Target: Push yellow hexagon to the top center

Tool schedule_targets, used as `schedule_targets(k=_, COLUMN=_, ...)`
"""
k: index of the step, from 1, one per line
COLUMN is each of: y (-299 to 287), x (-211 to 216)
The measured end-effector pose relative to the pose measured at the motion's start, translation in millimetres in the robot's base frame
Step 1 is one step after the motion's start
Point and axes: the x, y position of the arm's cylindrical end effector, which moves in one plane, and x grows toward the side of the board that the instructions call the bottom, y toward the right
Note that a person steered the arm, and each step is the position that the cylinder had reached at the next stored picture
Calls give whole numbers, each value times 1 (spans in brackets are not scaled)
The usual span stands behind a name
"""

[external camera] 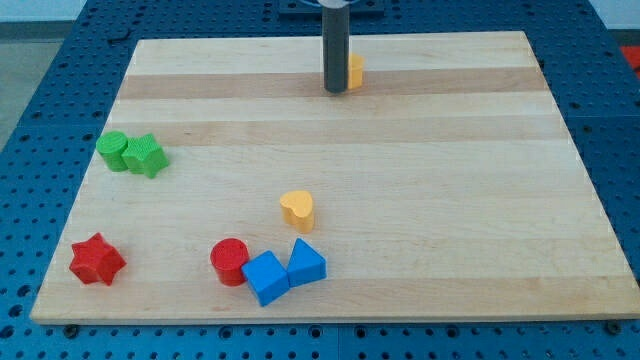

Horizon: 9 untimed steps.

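The yellow hexagon (355,71) sits near the view's top centre of the wooden board (430,190), mostly hidden behind my rod. My tip (335,91) rests on the board just left of and touching or almost touching the hexagon; only the hexagon's right part shows.
A yellow heart (297,209) lies below the centre. A red cylinder (229,261), a blue cube (265,277) and a blue triangular block (306,263) cluster at the bottom. A red star (97,260) is at bottom left. A green cylinder (113,149) and a green star (145,156) sit at left.
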Motion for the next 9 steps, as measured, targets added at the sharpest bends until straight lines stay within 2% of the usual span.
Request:
schedule_targets(k=1, y=-4, x=-20)
schedule_targets(k=4, y=6, x=21)
schedule_targets(k=7, y=18, x=-31)
schedule_targets(k=9, y=44, x=-27)
